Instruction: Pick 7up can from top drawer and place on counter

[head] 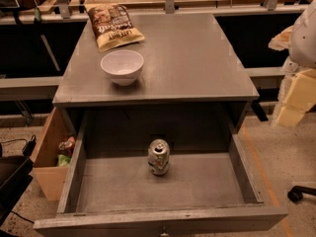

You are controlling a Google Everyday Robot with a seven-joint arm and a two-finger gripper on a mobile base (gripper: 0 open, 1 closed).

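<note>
1. Camera view, where things stood: the 7up can (158,157) stood upright on the floor of the open top drawer (123,186), about midway between the side walls and towards the back. It touched neither wall. The tabletop (197,58) above it carried a white bowl (122,66) near its front left and a snack bag (113,26) behind the bowl.

2. Camera view, the tool: it was partly in sight at the right edge, but we could not tell how wide it stood or whether it held anything. A white rounded shape (305,33) at the right edge may have been part of the arm.

3. Camera view, what could go wrong:
   - We judged the can easy to tip, being narrow and tall, if a finger met its rim or side off-centre.
   - The can sat out in front of the tabletop's front edge, but a descent too far back could strike that edge.
   - A lift angled back could knock the can against the tabletop's edge and loosen the hold.
   - A placement to the left could bump the bowl, while the right half lay bare.

4. Camera view, writing: the bag showed pale lettering on a dark ground, which we could not read with confidence. The can's label looked pale green and white, with no word legible to us.
</note>
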